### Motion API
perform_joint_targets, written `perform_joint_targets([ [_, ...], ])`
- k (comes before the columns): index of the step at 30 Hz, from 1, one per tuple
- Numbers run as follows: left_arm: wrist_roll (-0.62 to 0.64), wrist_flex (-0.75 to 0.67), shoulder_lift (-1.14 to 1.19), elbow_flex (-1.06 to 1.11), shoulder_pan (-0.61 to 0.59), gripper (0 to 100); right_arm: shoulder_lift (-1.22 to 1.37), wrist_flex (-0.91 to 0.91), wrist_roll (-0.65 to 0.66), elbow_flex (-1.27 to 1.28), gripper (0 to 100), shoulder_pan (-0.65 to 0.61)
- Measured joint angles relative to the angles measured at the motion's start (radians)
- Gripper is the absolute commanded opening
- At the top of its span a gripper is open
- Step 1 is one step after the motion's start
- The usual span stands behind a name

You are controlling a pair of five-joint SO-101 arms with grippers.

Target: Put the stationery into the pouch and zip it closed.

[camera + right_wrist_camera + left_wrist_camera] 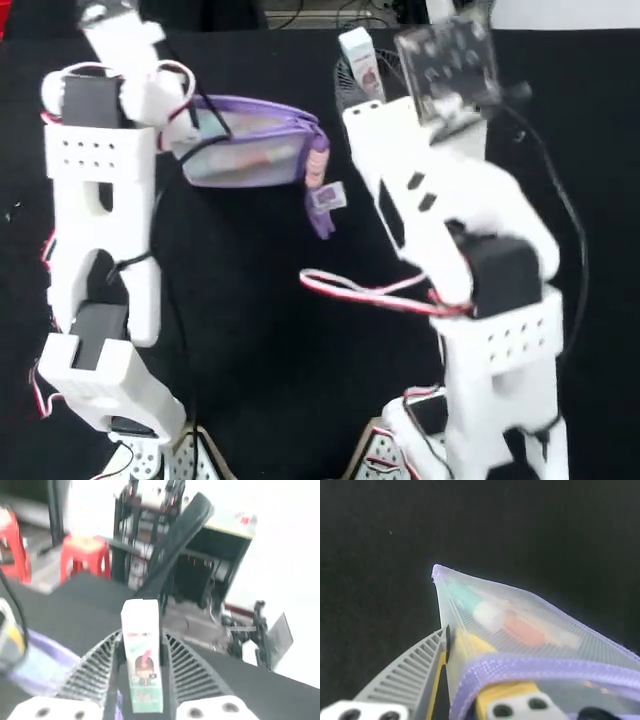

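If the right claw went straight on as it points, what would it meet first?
Likely nothing near: the right claw, gripping the small box, aims beyond the table; the pouch lies aside.

blurry stationery (520, 627) inside pouch (600, 655), pouch end off-frame

A see-through mesh pouch (570, 655) with purple edging is pinched at one end between the left jaws, the ribbed grey one against its outer wall. Blurred white, orange and teal shapes (522, 629) lie inside it. Behind is a plain black surface (395, 525).
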Motion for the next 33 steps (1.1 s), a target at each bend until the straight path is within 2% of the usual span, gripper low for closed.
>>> perform_joint_targets([
  [5,0.000,0.000,-0.009,0.041,0.020,3,-0.153,-0.298,-0.054,0.324,1.1,-0.026],
  [12,0.000,-0.034,-0.031,0.109,0.020,3,-0.209,-0.753,-0.066,0.689,1.1,-0.178],
  [18,0.000,-0.075,-0.054,0.163,0.018,3,-0.209,-1.131,-0.230,0.922,1.1,-0.221],
  [23,0.012,-0.077,-0.054,0.163,0.018,3,-0.204,-1.257,-0.288,0.968,1.1,-0.226],
  [33,0.029,-0.077,-0.054,0.164,-0.005,3,-0.005,-1.439,-0.295,0.968,1.1,-0.230],
])
